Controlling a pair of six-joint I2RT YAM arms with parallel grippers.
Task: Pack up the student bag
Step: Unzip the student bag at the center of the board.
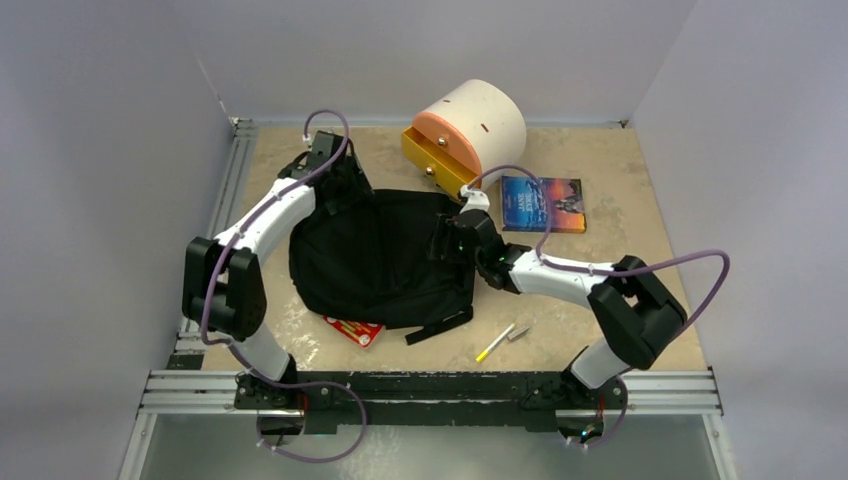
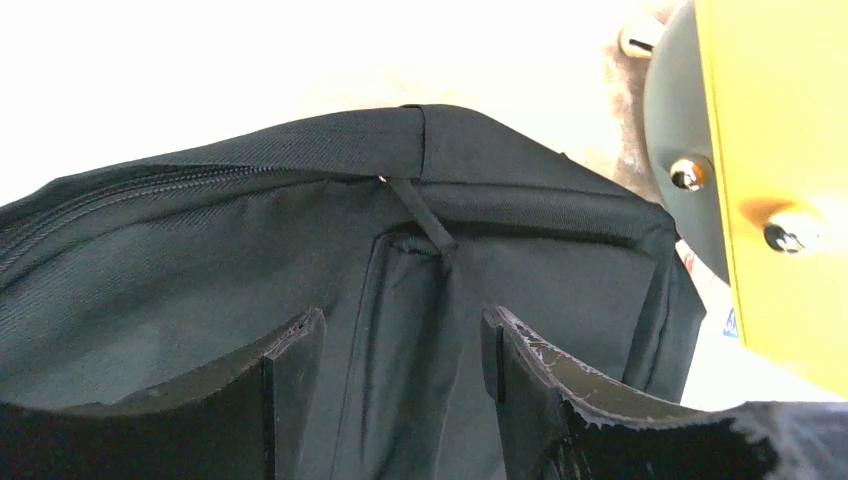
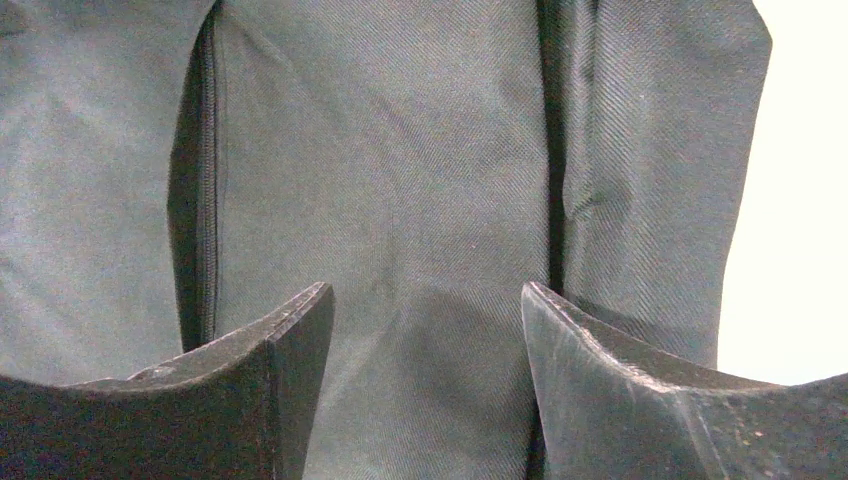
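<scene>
Student bag [image 1: 380, 255] was judged soft, floppy; hold advised at seamed rim [image 2: 330, 145]. Left end effector [image 2: 402, 320] and right end effector [image 3: 427, 290] were seen parted, empty

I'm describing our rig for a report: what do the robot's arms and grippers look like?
The left arm and right arm have white links between blocky black joint housings. A lilac cable loops along each. The left gripper and right gripper each have two black wedge-shaped fingers, edges scuffed.
</scene>
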